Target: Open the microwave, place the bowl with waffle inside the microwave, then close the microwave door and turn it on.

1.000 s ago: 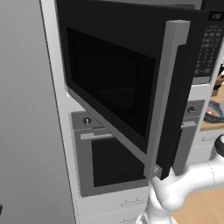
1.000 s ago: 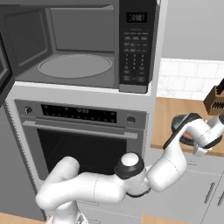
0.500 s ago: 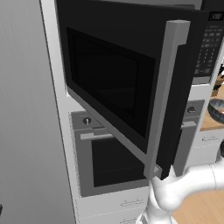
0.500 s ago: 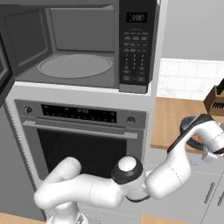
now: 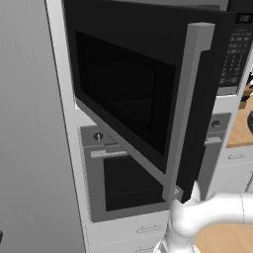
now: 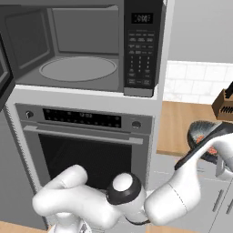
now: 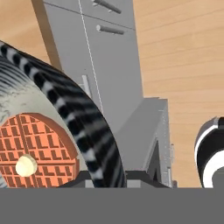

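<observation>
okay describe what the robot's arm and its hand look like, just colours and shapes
The arm is made of smooth, rounded glossy white segments, fat and tube-like, with a bulbous white elbow. One joint carries a round dark cap with a white disc at its centre. Toward the wrist runs a slim black link. The hand shows dark finger parts at the bottom of the hand view. Thin seam lines are visible on the white segments.

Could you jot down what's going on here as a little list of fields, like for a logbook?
Setting: simulated kitchen with a wall of built-in appliances
Microwave: cavity showing, round turntable inside, nothing on it
Microwave door: swung wide open, silver handle at its free edge
Oven: below the microwave, door closed
Bowl with waffle: striped rim close to the hand camera, reddish waffle inside
Arm: reaching right, beside the wooden counter
Gripper: at the bowl's rim, gripping it
Knife block: on the counter by the tiled wall
</observation>
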You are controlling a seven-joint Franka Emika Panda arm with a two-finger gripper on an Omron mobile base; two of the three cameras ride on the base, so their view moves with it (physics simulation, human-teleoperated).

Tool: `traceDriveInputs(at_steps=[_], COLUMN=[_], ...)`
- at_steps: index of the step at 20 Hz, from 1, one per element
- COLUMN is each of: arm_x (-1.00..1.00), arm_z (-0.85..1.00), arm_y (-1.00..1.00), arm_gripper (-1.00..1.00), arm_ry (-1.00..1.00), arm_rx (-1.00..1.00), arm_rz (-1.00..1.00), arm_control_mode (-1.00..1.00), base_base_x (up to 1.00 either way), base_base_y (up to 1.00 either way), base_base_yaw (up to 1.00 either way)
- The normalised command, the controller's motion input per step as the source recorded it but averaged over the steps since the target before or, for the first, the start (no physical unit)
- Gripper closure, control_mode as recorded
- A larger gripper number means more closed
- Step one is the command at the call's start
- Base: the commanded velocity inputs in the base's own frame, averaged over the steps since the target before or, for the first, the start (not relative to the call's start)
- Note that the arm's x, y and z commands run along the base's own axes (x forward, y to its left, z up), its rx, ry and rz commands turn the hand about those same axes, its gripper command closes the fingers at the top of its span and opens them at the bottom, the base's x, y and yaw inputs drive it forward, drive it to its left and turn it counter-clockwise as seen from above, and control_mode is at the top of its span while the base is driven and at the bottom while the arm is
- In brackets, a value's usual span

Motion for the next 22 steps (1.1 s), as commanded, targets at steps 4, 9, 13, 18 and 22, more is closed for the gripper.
traceDriveInputs(at_steps=[4,9,13,18,22], arm_x=[-0.75,-0.61,-0.44,-0.19,-0.10], arm_z=[0.28,0.25,0.25,0.48,0.51], arm_y=[0.71,0.96,0.94,0.71,0.33], arm_gripper=[1.00,1.00,1.00,1.00,1.00], arm_ry=[-0.17,-0.16,-0.12,-0.07,0.00], arm_rx=[-0.03,-0.07,-0.09,-0.05,-0.02], arm_rz=[0.00,0.00,-0.02,-0.02,0.00], arm_control_mode=[-1.00,-1.00,-1.00,-1.00,-1.00], base_base_x=[0.00,0.00,0.00,0.00,0.00], base_base_y=[0.00,0.00,0.00,0.00,0.00], base_base_yaw=[0.00,0.00,0.00,0.00,0.00])
